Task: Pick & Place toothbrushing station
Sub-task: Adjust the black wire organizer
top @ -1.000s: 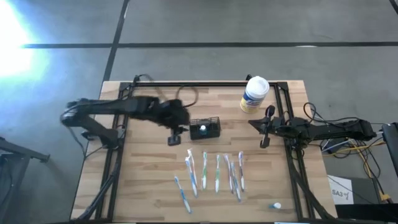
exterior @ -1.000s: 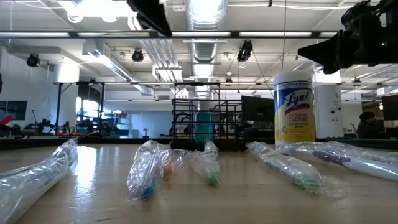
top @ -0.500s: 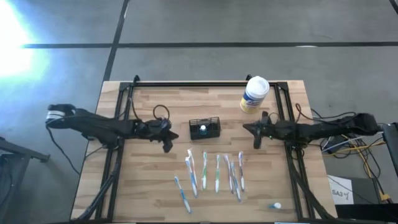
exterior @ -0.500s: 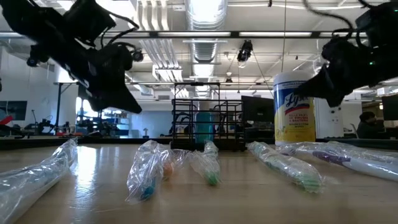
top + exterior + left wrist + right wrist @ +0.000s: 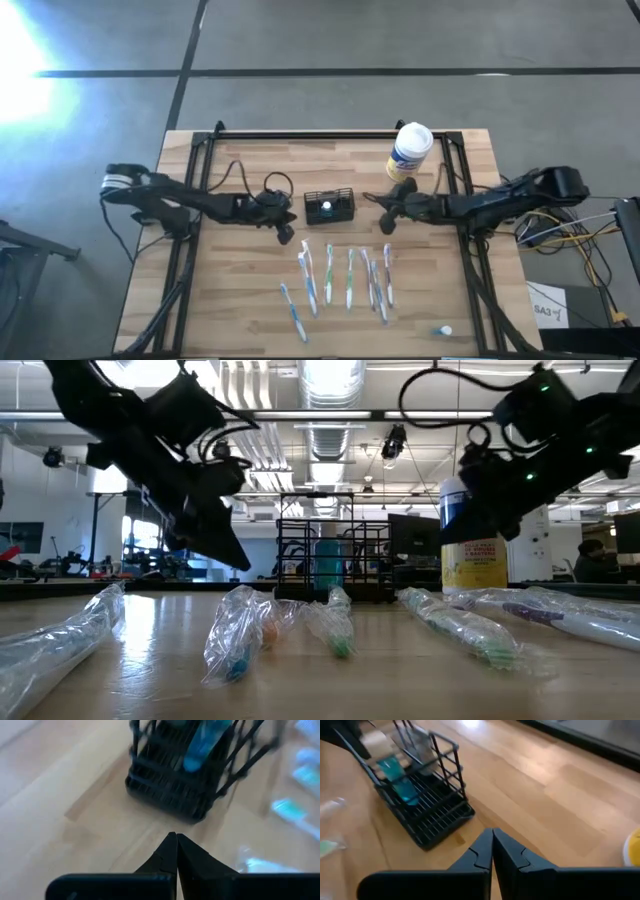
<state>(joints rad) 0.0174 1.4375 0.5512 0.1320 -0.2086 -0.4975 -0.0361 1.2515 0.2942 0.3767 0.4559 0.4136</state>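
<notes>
- Pale wooden table (image 5: 250, 280) carries everything, with both dark arms reaching in low from its two sides.
- Left gripper (image 5: 284, 232) hangs just beside the caddy's left end, not touching it; in the left wrist view its fingers (image 5: 167, 854) are pressed tip to tip with nothing between them.
- Black wire toothbrushing station (image 5: 329, 206) stands upright near the table's middle, between the two grippers, with a blue item (image 5: 202, 747) upright in one compartment.
- Wrapped toothbrushes (image 5: 345, 278) lie in a loose row on the near side of the caddy, apart from it.
- Right gripper (image 5: 390, 219) sits near the caddy's right end, clear of it; in the right wrist view its fingers (image 5: 482, 851) are closed together and empty.
- White-and-yellow wipes tub (image 5: 408, 152) stands at the far right of the table, behind the right gripper.
</notes>
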